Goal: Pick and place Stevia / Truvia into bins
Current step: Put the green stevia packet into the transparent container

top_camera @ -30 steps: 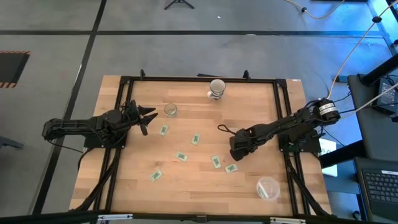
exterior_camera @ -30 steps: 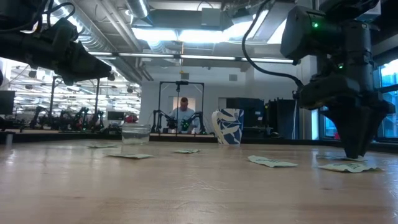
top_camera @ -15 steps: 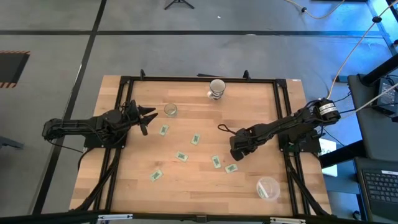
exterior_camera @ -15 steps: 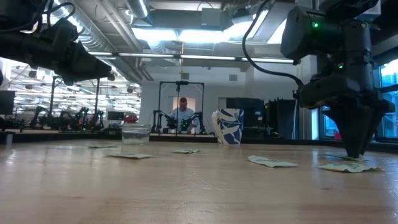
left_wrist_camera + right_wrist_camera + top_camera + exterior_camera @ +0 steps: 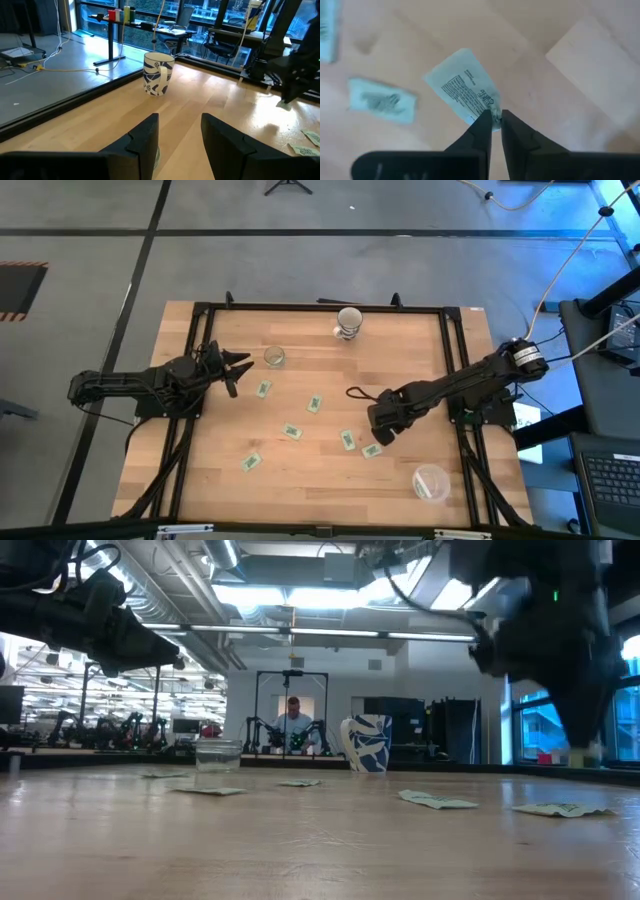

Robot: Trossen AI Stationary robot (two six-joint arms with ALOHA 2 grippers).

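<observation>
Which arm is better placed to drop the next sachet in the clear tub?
The right. Its tool already pinches a sachet by one corner, and the clear tub sits near it. The left tool hangs open and empty across the table.

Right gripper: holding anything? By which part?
Yes. The right gripper pinches one sachet by a corner, lifted off the table. The left gripper is open and empty.
</observation>
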